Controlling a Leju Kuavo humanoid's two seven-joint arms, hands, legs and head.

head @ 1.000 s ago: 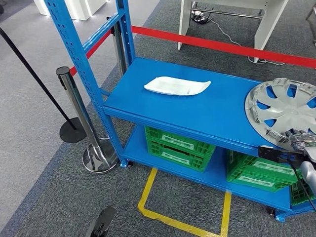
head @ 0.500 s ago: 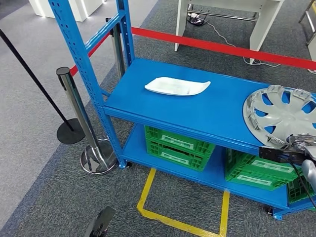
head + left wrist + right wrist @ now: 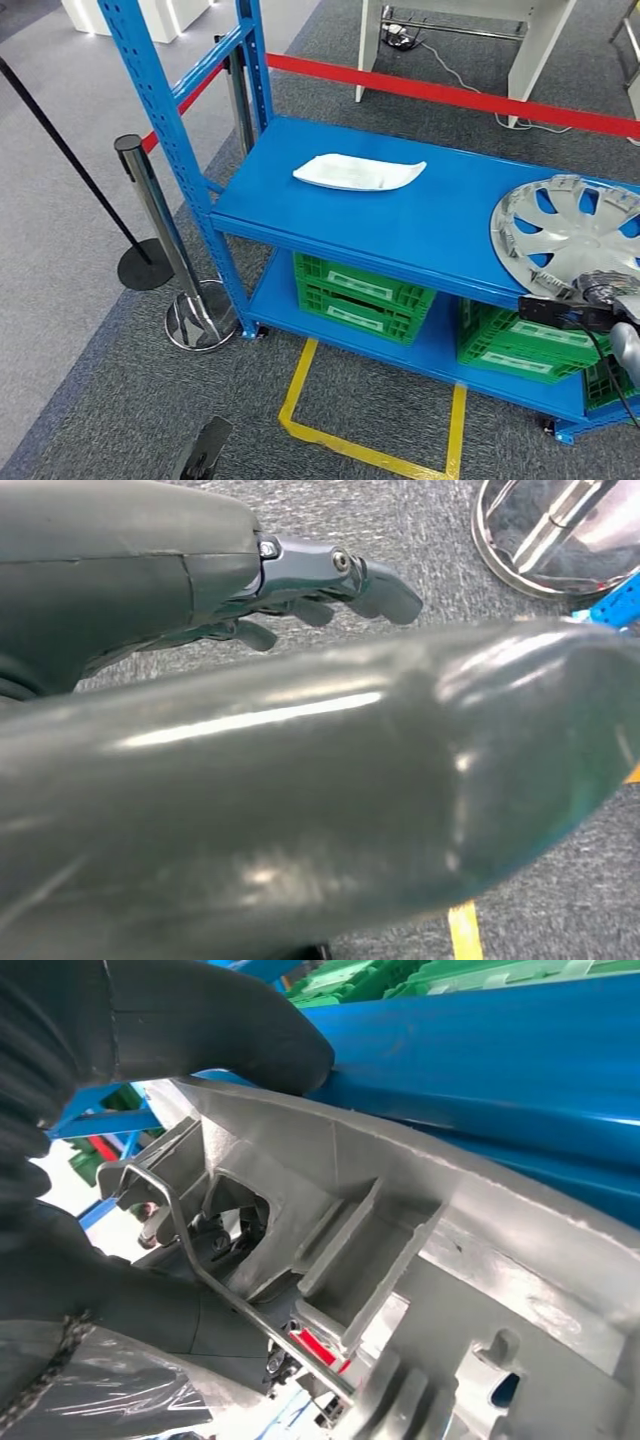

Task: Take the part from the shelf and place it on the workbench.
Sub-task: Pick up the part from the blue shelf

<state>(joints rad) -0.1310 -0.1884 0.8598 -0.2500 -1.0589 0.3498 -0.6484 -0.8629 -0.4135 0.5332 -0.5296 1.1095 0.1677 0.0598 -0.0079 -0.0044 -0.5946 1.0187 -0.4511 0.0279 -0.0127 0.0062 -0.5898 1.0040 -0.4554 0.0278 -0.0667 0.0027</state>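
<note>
A silver hubcap [image 3: 562,225] lies on the top board of the blue shelf [image 3: 423,230] at its right end, with its near rim out over the shelf's front edge. My right hand [image 3: 604,290] grips that near rim. In the right wrist view the thumb [image 3: 211,1020] lies over the hubcap's ribbed rim [image 3: 423,1220] and dark fingers sit under it. A flat white part [image 3: 358,172] rests further left on the same board. My left hand [image 3: 317,580] hangs low over the carpet with its fingers apart and nothing in it.
Green crates [image 3: 362,295] [image 3: 521,345] fill the lower shelf. A chrome stanchion [image 3: 155,210] with a red belt [image 3: 453,95] stands left of and behind the shelf. A white table [image 3: 528,40] stands beyond the belt. Yellow tape [image 3: 362,445] marks the carpet in front.
The hubcap has shifted slightly left and toward me in my right hand, and its far edge sits lower. The camera has moved a little. The white part has stayed put.
</note>
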